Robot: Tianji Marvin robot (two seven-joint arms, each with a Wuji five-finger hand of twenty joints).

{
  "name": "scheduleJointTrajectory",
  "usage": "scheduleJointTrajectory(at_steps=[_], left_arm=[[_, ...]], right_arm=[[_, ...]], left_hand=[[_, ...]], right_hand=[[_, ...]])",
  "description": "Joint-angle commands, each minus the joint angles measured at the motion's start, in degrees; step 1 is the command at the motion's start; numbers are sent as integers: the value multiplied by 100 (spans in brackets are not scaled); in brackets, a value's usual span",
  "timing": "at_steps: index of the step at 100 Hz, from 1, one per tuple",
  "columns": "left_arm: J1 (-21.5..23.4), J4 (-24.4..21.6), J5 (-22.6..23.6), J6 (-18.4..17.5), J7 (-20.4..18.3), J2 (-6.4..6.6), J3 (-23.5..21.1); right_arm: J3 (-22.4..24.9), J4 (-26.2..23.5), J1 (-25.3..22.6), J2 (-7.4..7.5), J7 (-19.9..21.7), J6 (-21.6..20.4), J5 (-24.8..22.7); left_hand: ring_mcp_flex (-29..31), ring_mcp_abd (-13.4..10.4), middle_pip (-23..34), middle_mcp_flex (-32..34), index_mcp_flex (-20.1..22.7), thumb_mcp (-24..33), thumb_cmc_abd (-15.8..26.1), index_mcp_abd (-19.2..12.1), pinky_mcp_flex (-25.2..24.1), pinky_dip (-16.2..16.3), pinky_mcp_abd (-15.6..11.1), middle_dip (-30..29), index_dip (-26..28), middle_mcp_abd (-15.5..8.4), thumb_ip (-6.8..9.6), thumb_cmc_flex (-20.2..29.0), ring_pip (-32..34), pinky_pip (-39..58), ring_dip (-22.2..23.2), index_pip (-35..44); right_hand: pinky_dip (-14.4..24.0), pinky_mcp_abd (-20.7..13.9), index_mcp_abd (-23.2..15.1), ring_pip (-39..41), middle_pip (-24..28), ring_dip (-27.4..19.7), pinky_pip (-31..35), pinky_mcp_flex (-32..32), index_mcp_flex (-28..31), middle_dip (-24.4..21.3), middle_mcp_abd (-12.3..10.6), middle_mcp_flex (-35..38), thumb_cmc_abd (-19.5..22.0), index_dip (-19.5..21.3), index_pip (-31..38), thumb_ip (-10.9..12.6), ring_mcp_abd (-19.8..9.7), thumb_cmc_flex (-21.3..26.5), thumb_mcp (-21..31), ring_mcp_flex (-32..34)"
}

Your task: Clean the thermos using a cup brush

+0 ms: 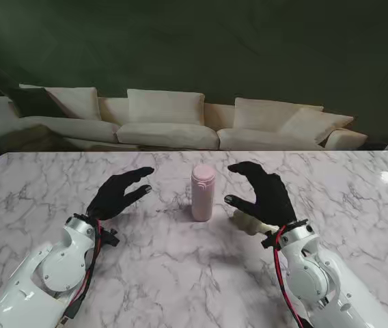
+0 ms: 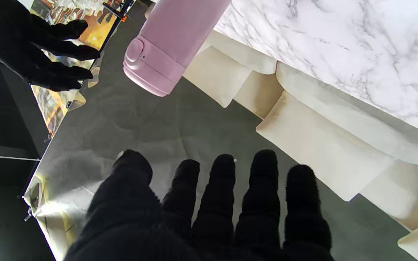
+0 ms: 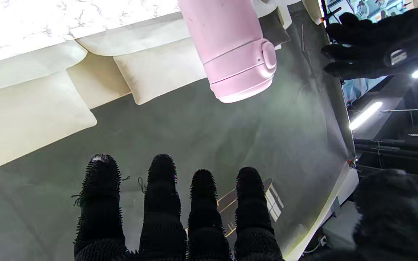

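Only stand view: cream object [image 1: 248, 220] beneath right robot hand [image 1: 262, 195] | thermos [image 1: 203, 192] upright

The left hand [image 2: 209, 214] has its black fingers [image 2: 263, 181] spread apart and holds nothing. At about eleven o'clock from it is the pink thermos [image 2: 174, 43], lid shut, on the marble table [image 2: 339, 47]. The right hand [image 2: 31, 50] is at ten o'clock, fingers apart. A cream sofa [image 2: 314, 145] lies at two o'clock.

Thermos [image 1: 203, 192] upright on table [image 1: 180, 273], between hands.
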Motion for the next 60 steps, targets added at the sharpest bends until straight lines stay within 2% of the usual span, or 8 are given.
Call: scheduleJointTrajectory(at_steps=[1, 7, 20, 29, 38, 48, 57, 60], left_arm=[[-4, 22, -11, -30, -42, -17, 2], [-10, 29, 17, -23, -23, -18, 11], [-44, 41, -12, 34, -20, -25, 57], [-61, 51, 31, 44, -17, -20, 80], [-58, 49, 29, 52, -39, -16, 81], [-43, 42, 40, 53, -41, -14, 60], [-31, 33, 115, 62, 12, -15, 27], [-35, 42, 154, 53, 29, -13, 16]], right_arm=[[-12, 27, 3, -8, 9, 9, -4], [14, 15, -13, -12, 3, -13, 13], [55, 4, -52, -27, -41, -15, 63], [75, -16, -78, -28, -44, 4, 57], [103, -46, -111, -29, -74, 9, 36], [148, -129, -180, -34, -85, 48, 39], [185, -170, -218, -36, -104, 55, 31], [200, -192, -237, -38, -115, 56, 26]], left_hand=[[-54, 17, -127, -71, -28, -85, 217, -33, -93, 97, 108, 36, -53, -14, -39, -43, -91, -124, 11, 38], [-53, 17, -118, -80, 88, -73, 226, 7, -96, 92, 94, 40, 166, -26, -39, -54, -89, -142, 18, 307], [-107, 10, -126, -187, -40, -74, 216, 63, -148, 73, 62, 46, 705, -10, -40, -83, -103, -200, 19, 594], [-146, -13, -182, -337, -19, -84, 228, 77, -138, 74, 22, 23, 803, -9, -45, -119, -119, -200, 11, 619], [-202, -24, -252, -462, -69, -90, 230, 60, -127, 57, -55, -21, 790, -2, -50, -157, -147, -223, -5, 544], [-246, -36, -476, -679, -87, -87, 200, 43, -78, -23, -163, -272, 537, 19, -56, -253, -191, -299, -60, 205], [-437, 43, -835, -1241, -162, -89, 17, 168, -104, -306, -486, -708, 275, 264, -48, -428, -250, -556, -135, 18], [-491, -5, -925, -1365, -229, -93, -50, 186, -89, -426, -554, -825, 203, 309, -51, -541, -302, -623, -205, -37]], right_hand=[[-23, -192, -65, 80, 113, -19, 62, -16, 54, 71, 2, -13, 112, -112, 73, 158, -107, 93, -32, 72], [-21, -191, -72, 85, 122, -17, 66, -20, 66, 75, 5, -11, 121, -110, 82, 157, -92, 83, -31, 64], [-13, -195, -62, 111, 144, -5, 85, -14, 88, 82, 9, -10, 119, -105, 97, 158, -99, 98, -18, 71], [-12, -199, -63, 121, 158, 0, 86, -26, 97, 87, 18, -11, 115, -101, 106, 157, -95, 102, -17, 61], [-9, -200, -57, 133, 165, 4, 94, -17, 96, 89, 16, -11, 121, -98, 111, 156, -100, 100, -17, 68], [-9, -198, -58, 138, 173, 5, 92, -24, 94, 91, 25, -10, 118, -96, 113, 156, -97, 104, -16, 65], [-9, -204, -55, 139, 177, 5, 94, -23, 92, 92, 24, -17, 120, -93, 116, 156, -101, 109, -15, 57], [-9, -204, -52, 142, 183, 6, 93, -26, 96, 94, 22, -7, 121, -92, 119, 156, -95, 110, -15, 60]])
